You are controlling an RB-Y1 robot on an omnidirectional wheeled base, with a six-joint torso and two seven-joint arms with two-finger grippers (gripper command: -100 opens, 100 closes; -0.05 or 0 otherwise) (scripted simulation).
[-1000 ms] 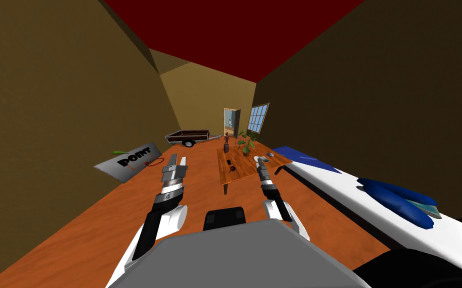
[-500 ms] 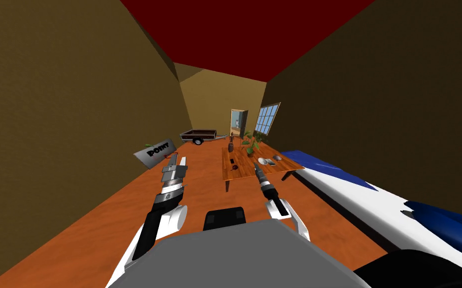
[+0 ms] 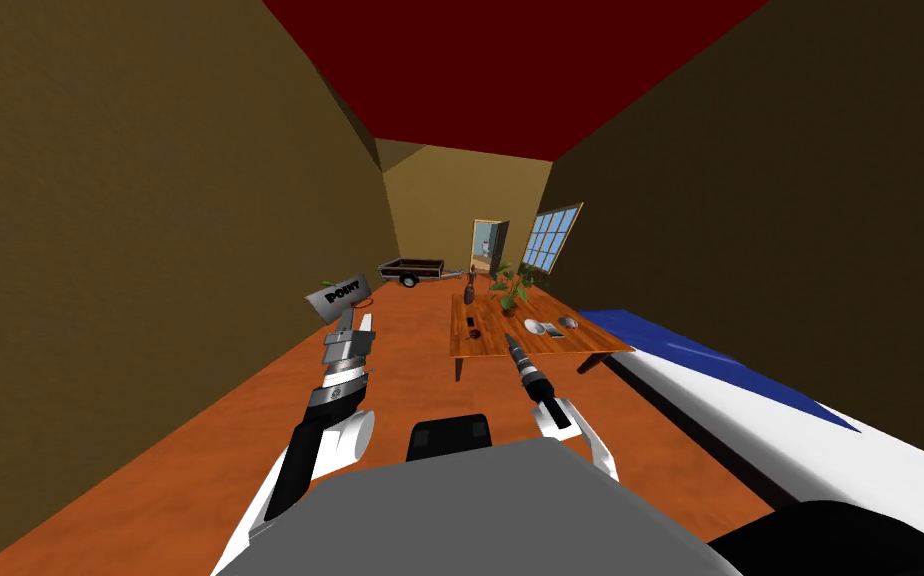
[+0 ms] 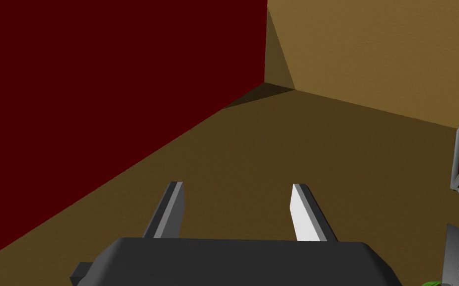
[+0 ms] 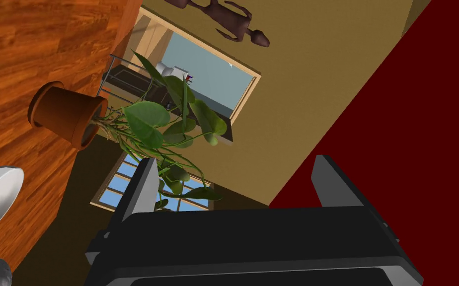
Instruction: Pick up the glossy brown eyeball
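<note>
A small dark round thing (image 3: pixel 471 334), likely the eyeball, lies on the near left part of a low wooden table (image 3: pixel 590 345) ahead of me. My right gripper (image 3: pixel 510 340) hovers just short of the table's near edge, to the right of that thing. It is open (image 5: pixel 233 164) and faces a potted plant (image 5: pixel 67 114) on the table. My left gripper (image 3: pixel 357 322) is held over the floor left of the table. It is open with nothing in it (image 4: pixel 237 186).
The table also carries a dark figurine (image 3: pixel 469 293), the plant (image 3: pixel 512 290), a pale bowl (image 3: pixel 533 325) and a grey lump (image 3: pixel 567 322). A white and blue bed (image 3: pixel 750 400) runs along the right. A POINT sign (image 3: pixel 338 296) and a trailer (image 3: pixel 412 269) stand farther off.
I have turned left, so the table, sign and trailer slid right in view and the blue pillows left it. My right gripper has rolled edge-on and sits lower against the table.
</note>
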